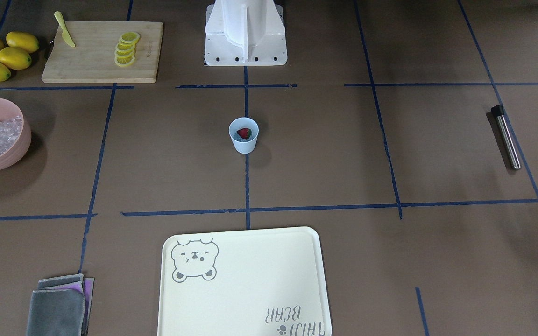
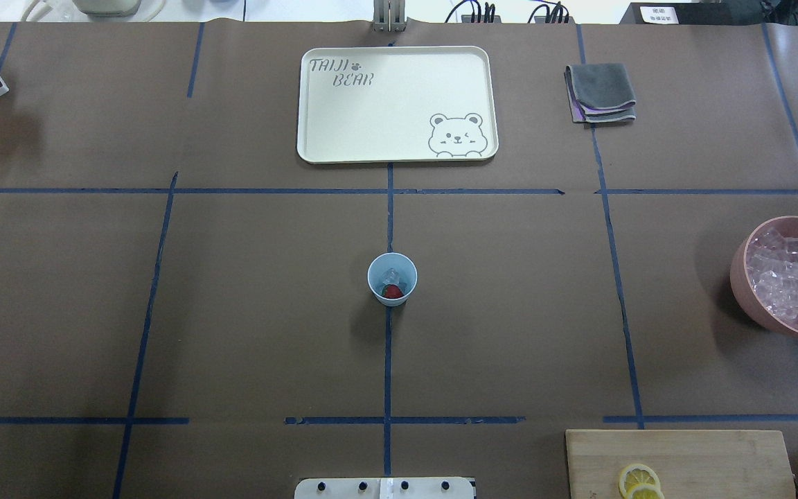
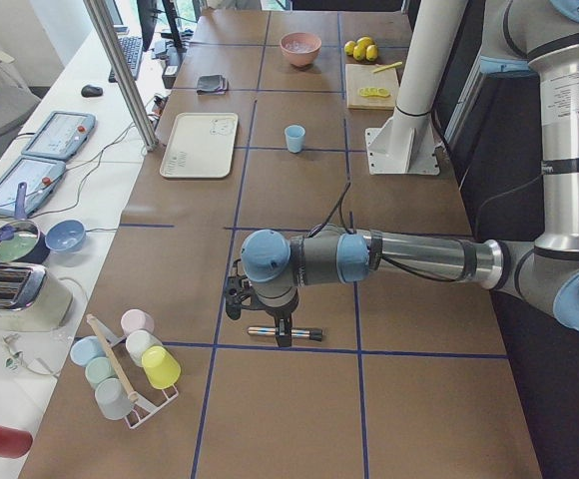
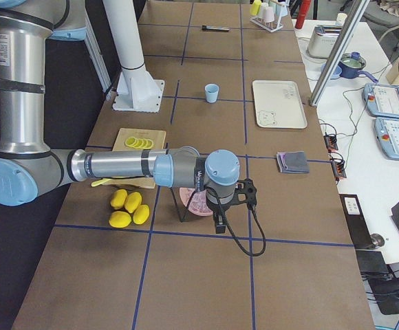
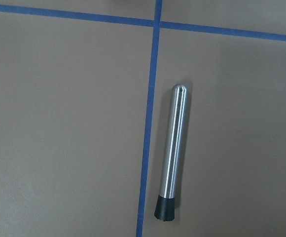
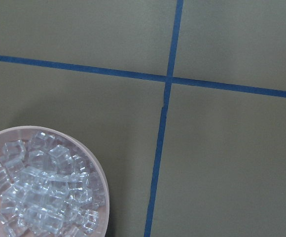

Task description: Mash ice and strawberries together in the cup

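Note:
The pale blue cup stands at the table's middle, with a red strawberry and a clear ice cube inside. More ice fills a pink bowl. A steel muddler with a black tip lies on the table. My left gripper hangs high above the muddler. My right gripper hangs high beside the pink bowl. Both grippers show only in the side views, and they are open.
A cream bear tray lies beyond the cup. A folded grey cloth is at its right. A cutting board carries lemon slices and a yellow knife, with several lemons beside it. A rack of cups stands near my left gripper.

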Available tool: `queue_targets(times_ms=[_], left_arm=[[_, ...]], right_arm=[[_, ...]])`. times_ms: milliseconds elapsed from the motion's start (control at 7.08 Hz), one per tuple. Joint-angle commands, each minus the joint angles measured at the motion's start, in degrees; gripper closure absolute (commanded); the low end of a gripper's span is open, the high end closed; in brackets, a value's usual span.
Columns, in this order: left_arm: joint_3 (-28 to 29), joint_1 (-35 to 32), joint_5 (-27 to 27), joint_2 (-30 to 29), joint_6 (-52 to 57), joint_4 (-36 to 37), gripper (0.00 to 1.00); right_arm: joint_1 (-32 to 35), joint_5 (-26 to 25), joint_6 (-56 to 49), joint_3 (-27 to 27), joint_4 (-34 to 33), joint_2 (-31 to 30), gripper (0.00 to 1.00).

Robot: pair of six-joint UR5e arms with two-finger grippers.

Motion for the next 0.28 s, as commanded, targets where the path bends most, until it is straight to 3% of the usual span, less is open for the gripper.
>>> queue_targets(times_ms=[0, 141], left_arm=[[-0.7, 0.6, 0.0, -0.1, 0.0, 0.2, 0.0], [-0.5, 0.7, 0.1, -0.1, 0.0, 0.1, 0.0]], right_arm=[[-0.1, 0.0, 0.1, 0.1, 0.1, 0.0, 0.0], [-0.3, 0.0, 0.2, 0.1, 0.1, 0.0, 0.0]])
